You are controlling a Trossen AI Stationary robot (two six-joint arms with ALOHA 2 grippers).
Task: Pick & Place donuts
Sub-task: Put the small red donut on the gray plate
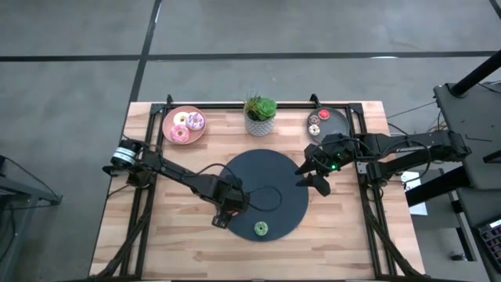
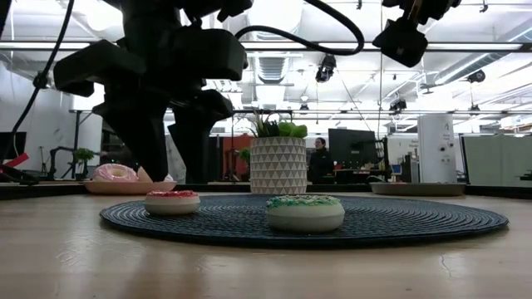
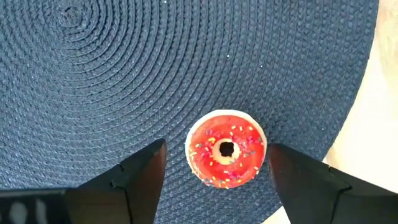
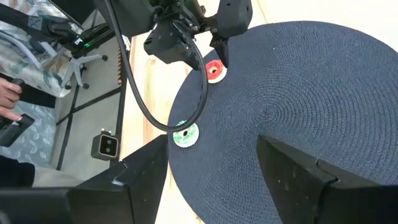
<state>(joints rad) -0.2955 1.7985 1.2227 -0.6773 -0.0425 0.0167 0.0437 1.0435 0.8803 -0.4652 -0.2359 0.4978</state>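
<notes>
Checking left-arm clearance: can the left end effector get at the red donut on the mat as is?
Probably yes. The left end effector hangs open directly over the red donut on the dark mat, fingers on either side, nothing between them. The green donut lies apart.

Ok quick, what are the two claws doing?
Left gripper: open, either side of the red donut, not holding it.
Right gripper: open, empty.

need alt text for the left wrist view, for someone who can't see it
A small red-frosted donut with sprinkles lies flat on a dark blue woven mat, centred between the two open dark fingers of the left gripper, which touch nothing. The light wooden table shows past the mat's edge.
</notes>
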